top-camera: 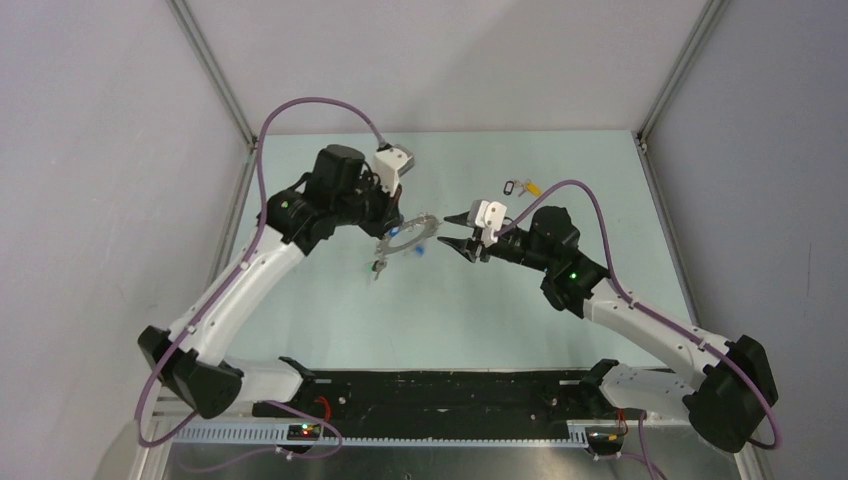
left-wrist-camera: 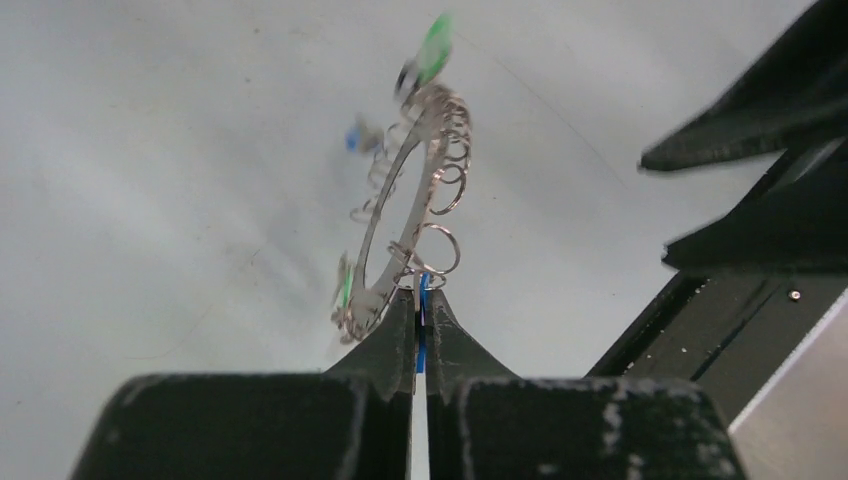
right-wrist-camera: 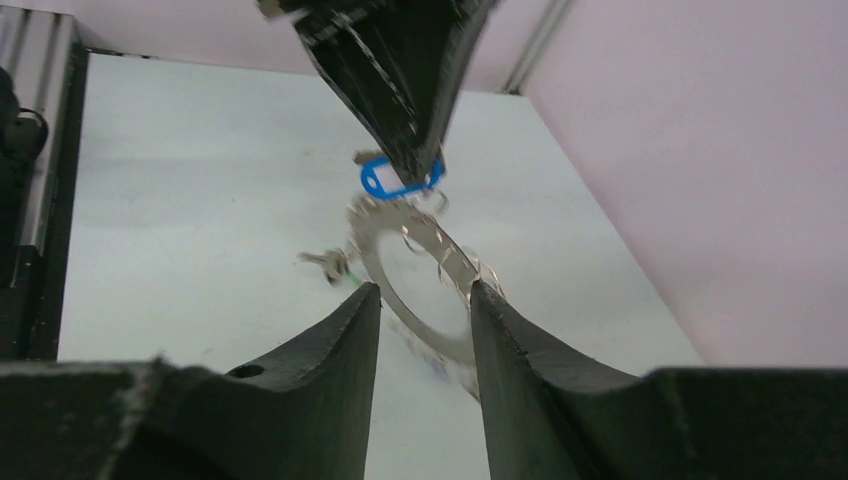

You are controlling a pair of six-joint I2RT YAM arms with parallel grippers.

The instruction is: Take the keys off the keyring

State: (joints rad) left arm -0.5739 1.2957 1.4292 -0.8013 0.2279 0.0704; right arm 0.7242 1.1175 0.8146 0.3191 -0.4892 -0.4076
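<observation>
Right gripper (right-wrist-camera: 425, 292) is facing the held keyring (top-camera: 408, 238).
Left gripper (left-wrist-camera: 421, 295) is pinching a blue key tag on the keyring above mid-table; the right jaws are gaping just right of it, with keys (top-camera: 377, 266) dangling beneath.

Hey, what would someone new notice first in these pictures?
The left gripper, shut on a blue key tag, holds the jagged keyring aloft at centre. The open right gripper points at the ring from its right. Two loose key tags lie farther back on the table.
</observation>
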